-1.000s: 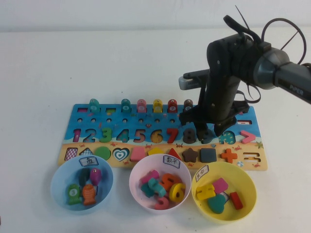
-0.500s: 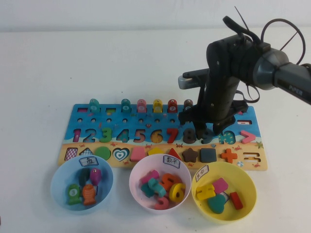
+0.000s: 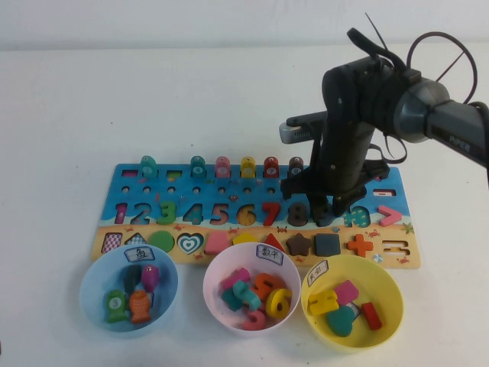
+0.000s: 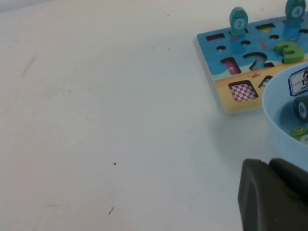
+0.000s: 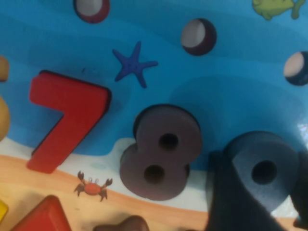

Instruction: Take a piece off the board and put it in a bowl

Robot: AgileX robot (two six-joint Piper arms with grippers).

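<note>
The slate blue-grey 9 [image 5: 264,166] lies at its place on the sea-print board [image 3: 252,200], to the right of the dark brown 8 [image 5: 161,154]. My right gripper [image 3: 327,212] is down on the board over the 9. In the right wrist view the gripper [image 5: 263,197] has one dark finger against each side of the 9. The pale pink bowl [image 3: 209,300], with a white label on its rim, stands in front of the board and holds several numerals. My left gripper [image 4: 272,166] is shut and empty, low over the table beside the light blue bowl [image 4: 279,120].
The light blue bowl [image 3: 88,298] with fish pieces is front left. The yellow bowl [image 3: 391,294] with shape pieces is front right. The teal place for the 10 [image 3: 356,218] is empty, and a red 7 [image 5: 62,120] sits in the board. Coloured pegs stand along its far edge.
My right gripper has settled a little lower and its fingers have drawn in around the 9. The bowls and the other pieces have not moved.
</note>
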